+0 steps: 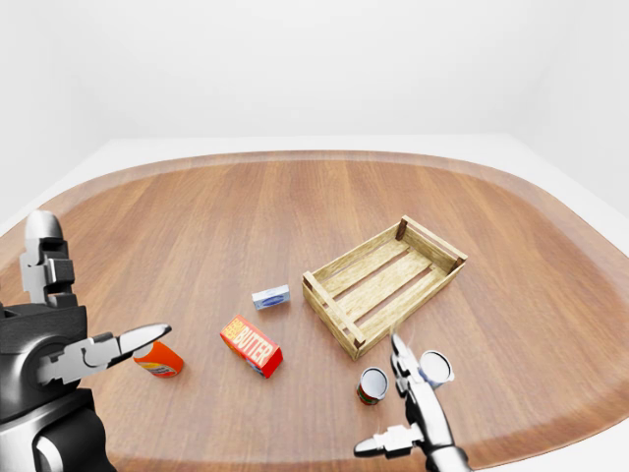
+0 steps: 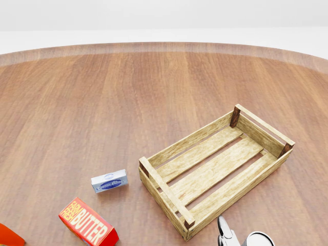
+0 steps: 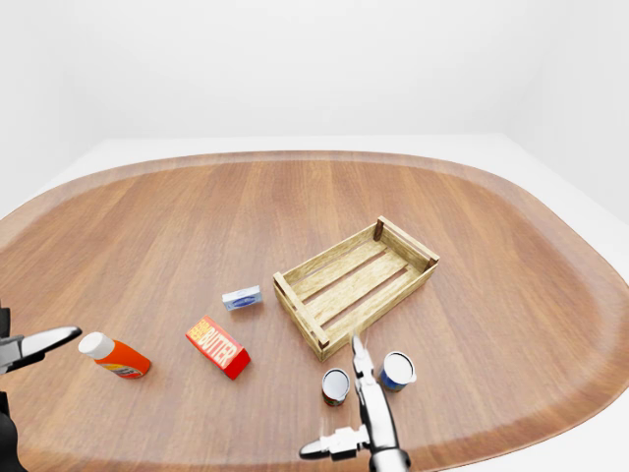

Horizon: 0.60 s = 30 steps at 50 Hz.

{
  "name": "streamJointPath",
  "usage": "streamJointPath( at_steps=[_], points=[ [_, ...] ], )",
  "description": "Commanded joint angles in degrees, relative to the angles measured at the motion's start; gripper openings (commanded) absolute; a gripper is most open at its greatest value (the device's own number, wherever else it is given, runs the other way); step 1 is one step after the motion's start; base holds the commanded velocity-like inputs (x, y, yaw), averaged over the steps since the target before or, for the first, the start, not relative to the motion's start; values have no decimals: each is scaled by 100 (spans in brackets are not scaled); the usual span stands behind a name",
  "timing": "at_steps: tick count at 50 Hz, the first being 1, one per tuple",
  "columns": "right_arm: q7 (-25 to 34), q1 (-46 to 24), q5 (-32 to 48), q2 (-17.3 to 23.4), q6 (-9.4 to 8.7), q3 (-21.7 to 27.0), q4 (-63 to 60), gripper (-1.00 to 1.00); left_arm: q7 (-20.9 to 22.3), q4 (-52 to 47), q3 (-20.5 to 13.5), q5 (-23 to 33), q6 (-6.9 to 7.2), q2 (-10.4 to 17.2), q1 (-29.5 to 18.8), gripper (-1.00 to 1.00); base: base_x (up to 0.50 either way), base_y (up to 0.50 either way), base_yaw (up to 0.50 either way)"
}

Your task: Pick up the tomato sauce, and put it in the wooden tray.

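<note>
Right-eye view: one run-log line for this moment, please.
right hand: open, between cans | wooden tray: empty | tomato sauce: which can unclear

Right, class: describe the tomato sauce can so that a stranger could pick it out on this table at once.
Find the wooden tray near the middle of the round table. Just below its lower corner in the right-eye view, two small cans stand side by side. The tomato sauce can is the left one, with a red label, while its neighbour, the other can, is blue and white.
</note>
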<state>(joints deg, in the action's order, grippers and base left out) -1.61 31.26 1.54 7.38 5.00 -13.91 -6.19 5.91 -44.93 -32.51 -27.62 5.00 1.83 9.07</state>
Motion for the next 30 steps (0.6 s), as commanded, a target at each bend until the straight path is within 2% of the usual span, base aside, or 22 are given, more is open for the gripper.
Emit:
streamJointPath(
  at_steps=[1,26,27,30],
  points=[
    [82,-111,-18,-79,0,100,235,100,1,0,-1,0,0,-1,-1,92,0,0,0],
    [402,-344,-60,-293,0,372,715,100,0,0,1,2,0,1,0,92,0,0,0],
    [409,-333,-49,-301,0,371,697,100,-4,39,95,92,0,-13,-15,92,0,0,0],
    [418,-344,-49,-309,0,383,721,100,-2,43,102,98,0,-16,-10,93,0,0,0]
  ],
)
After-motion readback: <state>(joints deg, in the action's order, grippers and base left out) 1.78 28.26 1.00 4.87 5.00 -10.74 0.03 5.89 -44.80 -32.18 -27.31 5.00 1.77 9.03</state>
